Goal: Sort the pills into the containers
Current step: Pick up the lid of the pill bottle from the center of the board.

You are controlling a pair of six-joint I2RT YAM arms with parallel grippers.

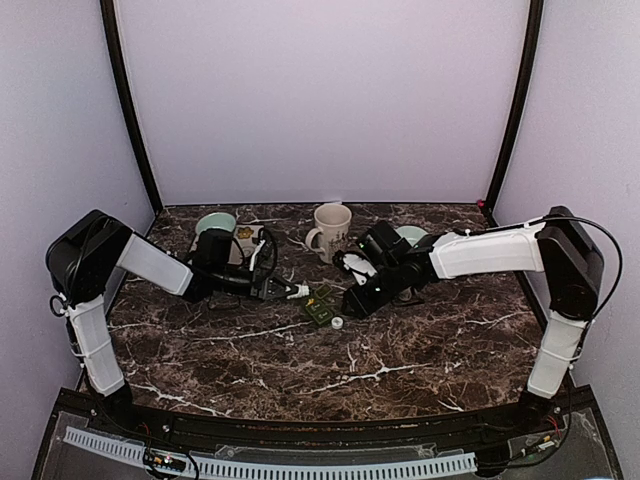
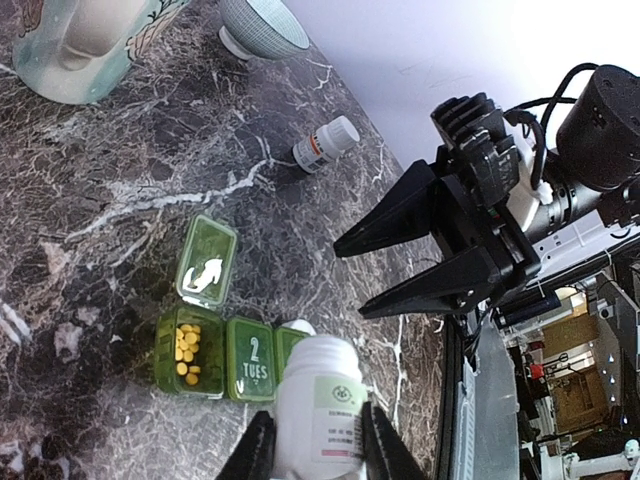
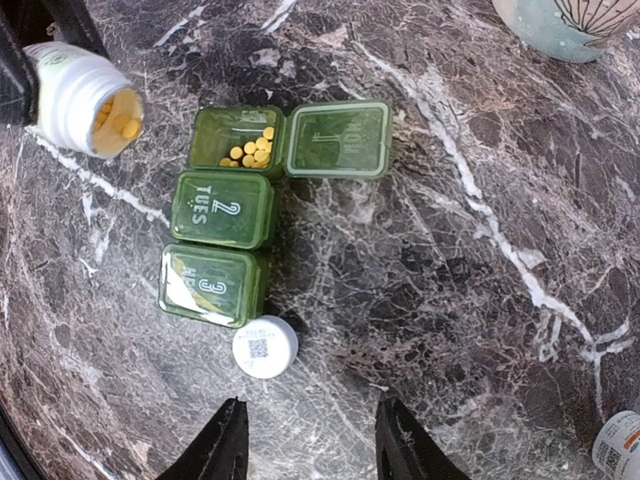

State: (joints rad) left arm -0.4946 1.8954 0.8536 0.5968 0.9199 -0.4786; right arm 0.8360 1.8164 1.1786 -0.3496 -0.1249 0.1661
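The place reads as a robot test cell in a lab. Plain pale panels (image 1: 320, 100) and black frame posts (image 1: 128, 110) box in a marble-patterned tabletop (image 1: 300, 365), and a slotted cable duct (image 1: 300, 466) runs along its near edge. Beyond the fingers (image 2: 400, 212) of the right gripper (image 2: 350, 280), off the table, what may be racks of equipment (image 2: 575, 375) show, blurred.

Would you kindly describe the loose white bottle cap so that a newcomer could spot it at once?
On the dark marble table, find the green pill organizer between the two arms. Right beside its compartment marked 3 lies the white cap: round and flat, with a printed code on top, unlike the square green lids.
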